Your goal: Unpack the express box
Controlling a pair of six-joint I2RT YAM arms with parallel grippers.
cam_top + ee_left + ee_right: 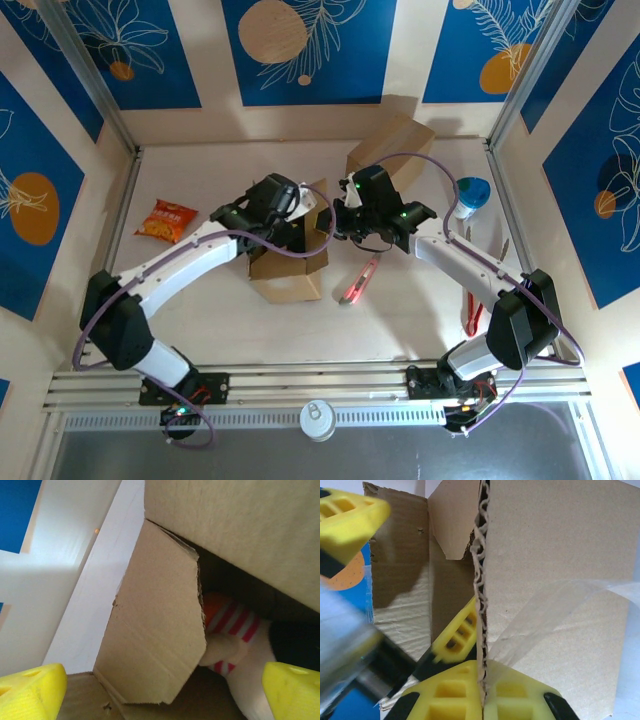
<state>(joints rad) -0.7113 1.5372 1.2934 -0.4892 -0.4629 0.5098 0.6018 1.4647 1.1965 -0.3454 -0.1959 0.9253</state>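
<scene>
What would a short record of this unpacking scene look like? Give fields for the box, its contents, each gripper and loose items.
Box: express box, open, mid-table
Contents: plush item with red-and-white stripes, inside
Left: left gripper open, aimed into the box
Right: right gripper shut on box flap
Loose items: snack packet, red knife, second box

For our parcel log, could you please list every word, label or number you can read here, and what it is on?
None can be read.
Snack packet: printing too small and blurred to read.
Open box: plain cardboard, no label shows.
Far box: no label shows.
Can: no writing shows.
</scene>
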